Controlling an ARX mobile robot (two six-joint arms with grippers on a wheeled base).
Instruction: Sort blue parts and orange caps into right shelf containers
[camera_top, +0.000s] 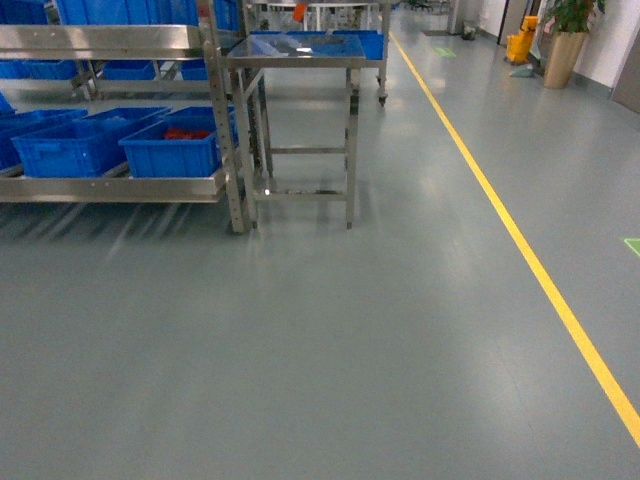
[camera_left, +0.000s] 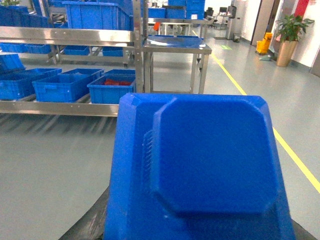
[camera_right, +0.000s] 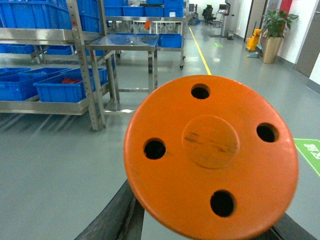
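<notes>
Evidently each wrist camera is filled by one piece, a chunky bright blue part (camera_left: 210, 160) left and a round four-holed orange cap (camera_right: 210, 150) right, and each gripper clamps its piece.

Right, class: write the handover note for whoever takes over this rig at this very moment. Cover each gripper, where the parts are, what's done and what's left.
Left gripper: holds a blue part, filling the left wrist view; the jaws themselves are hidden.
Right gripper: holds an orange cap, a round disc with four holes; jaws hidden too.
Robot stands on open floor, away from the shelf. The blue bins sit on its lower level; the rightmost bin already holds red-orange pieces.
Done: both items picked up.
Left: drive to the shelf, drop each item in its bin.
</notes>
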